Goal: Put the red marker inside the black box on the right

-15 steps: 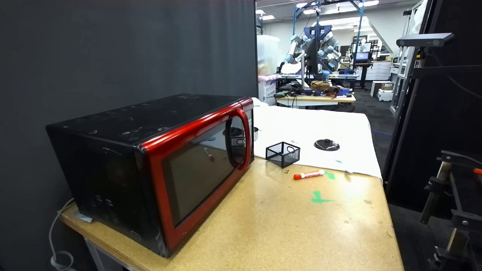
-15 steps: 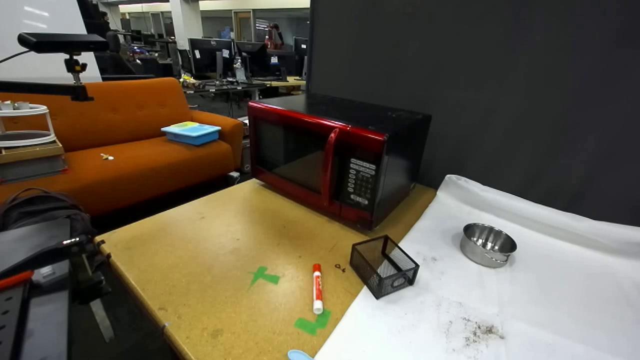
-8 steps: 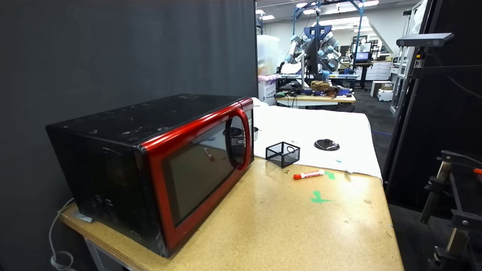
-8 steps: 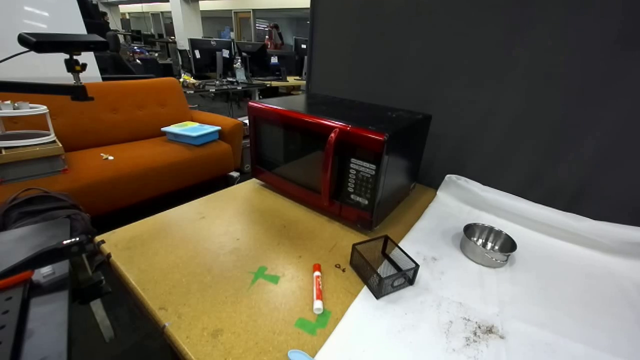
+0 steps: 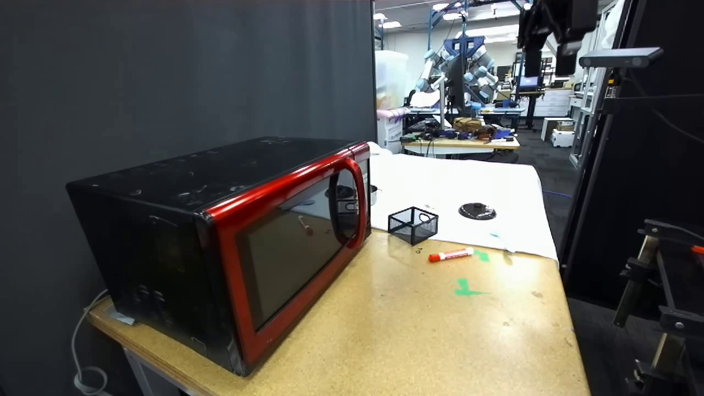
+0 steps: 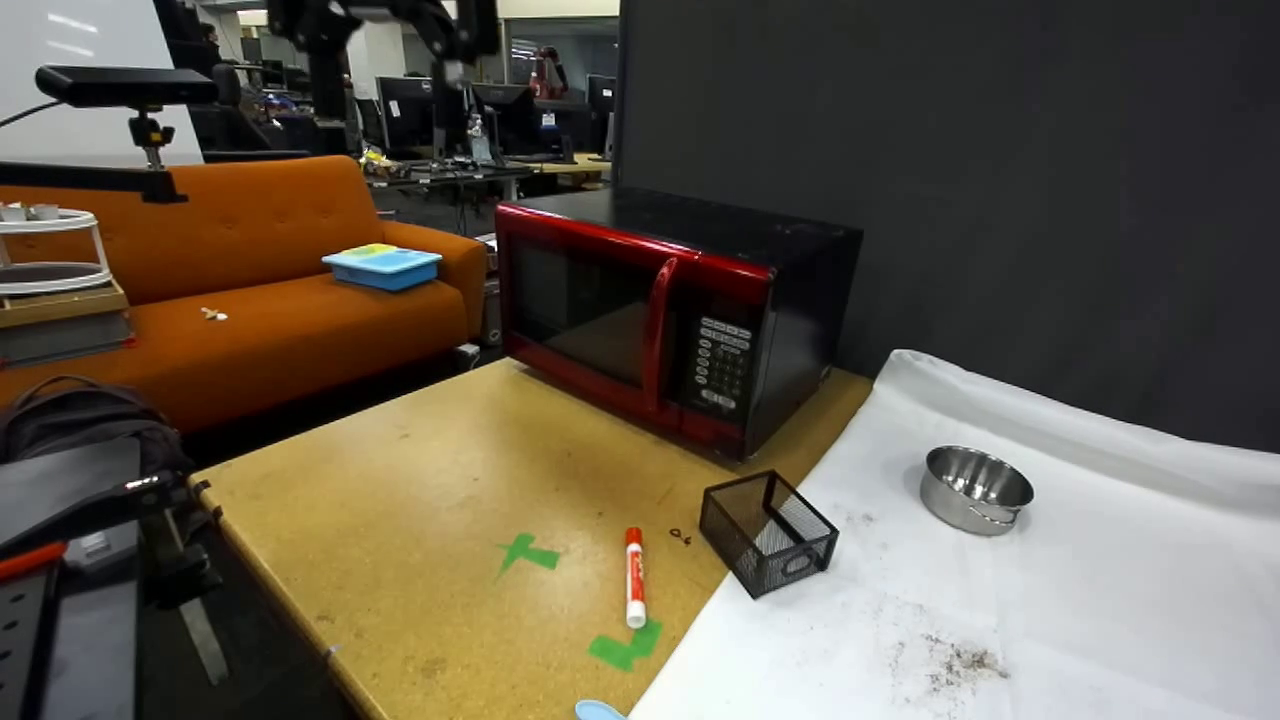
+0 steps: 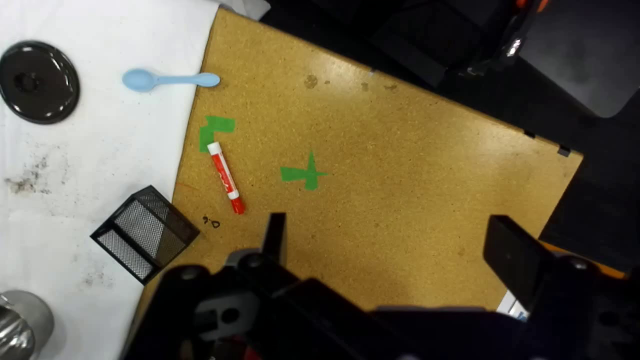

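Note:
The red marker, with a red cap and a white end, lies on the wooden table in both exterior views [image 5: 451, 255] [image 6: 635, 578] and left of centre in the wrist view [image 7: 226, 177]. The black box, a small open-topped mesh bin, stands beside it at the edge of the white sheet in both exterior views [image 5: 423, 232] [image 6: 800, 566] and in the wrist view [image 7: 119, 257]. My gripper [image 7: 388, 220] is open and empty, its fingers wide apart. It hangs high above the table at the top of both exterior views [image 5: 549, 63] [image 6: 388, 95].
A big black-and-red microwave [image 5: 291, 247] [image 6: 640, 310] stands on the table near the box. A metal pot [image 6: 975, 490] and a black lid [image 7: 39, 82] sit on the white sheet [image 6: 1090, 570]. A blue spoon [image 7: 175, 80] lies across the sheet's edge. Green tape [image 7: 305, 172] marks the table.
My gripper has come into view at the top of both exterior views; it was out of view in the earlier frames. The marker and box have not moved.

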You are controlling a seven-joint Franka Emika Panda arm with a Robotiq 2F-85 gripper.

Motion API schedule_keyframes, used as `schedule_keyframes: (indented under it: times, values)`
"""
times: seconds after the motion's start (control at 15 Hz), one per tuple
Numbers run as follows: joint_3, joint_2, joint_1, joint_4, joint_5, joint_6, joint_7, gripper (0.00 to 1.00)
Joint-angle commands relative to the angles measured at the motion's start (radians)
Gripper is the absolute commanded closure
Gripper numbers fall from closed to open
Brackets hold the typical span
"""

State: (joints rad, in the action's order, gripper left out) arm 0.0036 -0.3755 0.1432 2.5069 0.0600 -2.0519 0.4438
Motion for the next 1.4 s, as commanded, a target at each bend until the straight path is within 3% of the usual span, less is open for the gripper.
schedule_keyframes:
  times: [0.0,0.2,0.27,0.33,0.93,1.2,1.33]
  values:
    - [-0.066,0.116,-0.001,-0.003,-0.020,-0.162,0.198,0.00]
    - [-0.108,0.217,-0.022,-0.018,-0.067,-0.253,0.377,0.00]
    - [-0.108,0.232,-0.032,-0.037,-0.086,-0.210,0.383,0.00]
    - [-0.086,0.207,-0.044,-0.004,-0.054,-0.234,0.330,0.00]
    - [-0.084,0.231,-0.051,-0.025,-0.070,-0.229,0.359,0.00]
    - [-0.036,0.364,-0.027,-0.047,-0.095,-0.341,0.354,0.00]
    - [-0.002,0.442,-0.028,-0.050,-0.149,-0.452,0.367,0.00]
